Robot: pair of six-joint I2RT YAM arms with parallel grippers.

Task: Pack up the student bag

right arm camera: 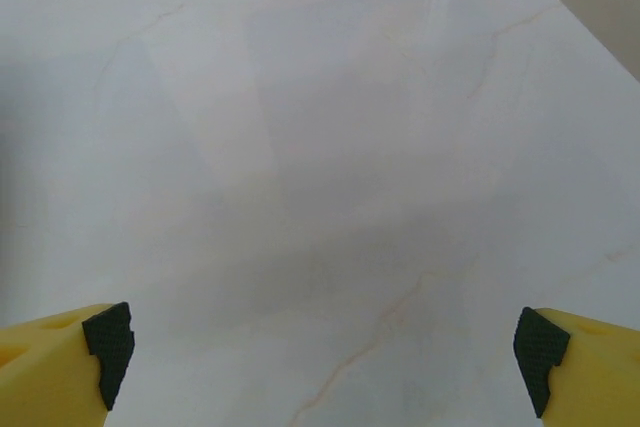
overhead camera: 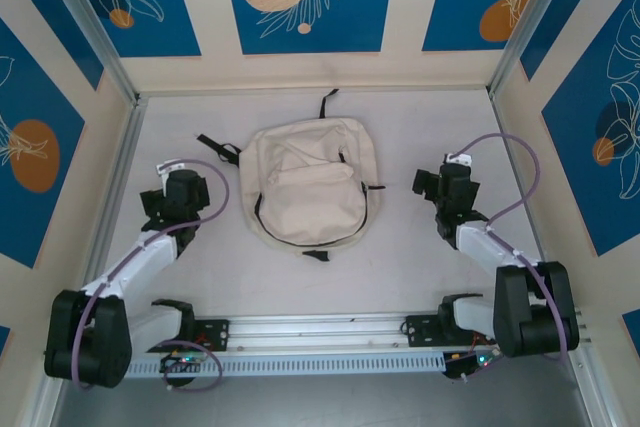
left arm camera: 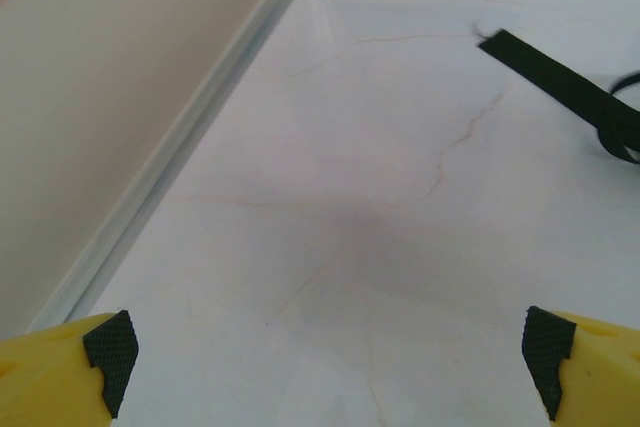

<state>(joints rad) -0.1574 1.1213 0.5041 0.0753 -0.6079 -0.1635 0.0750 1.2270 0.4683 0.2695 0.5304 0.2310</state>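
Student bag (overhead camera: 312, 192): cream soft-fabric backpack w/ black zip trim. Lies flat on desk (overhead camera: 400, 277), approx centre, front pocket up. Top end faces far wall, black carry loop (overhead camera: 327, 99) sticking out there. Black strap (overhead camera: 218, 147) trails off far-left corner, flat on desk. Small black tab (overhead camera: 317, 255) at near edge. Fabric slack, creased.

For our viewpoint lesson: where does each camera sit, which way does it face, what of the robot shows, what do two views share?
Top external: above and behind, looking down on the student bag; left arm and right arm show.
Left wrist: on left arm, facing table; open left fingers.
Right wrist: on right arm, facing table; open right fingers.
Shared by top and left wrist: black strap.
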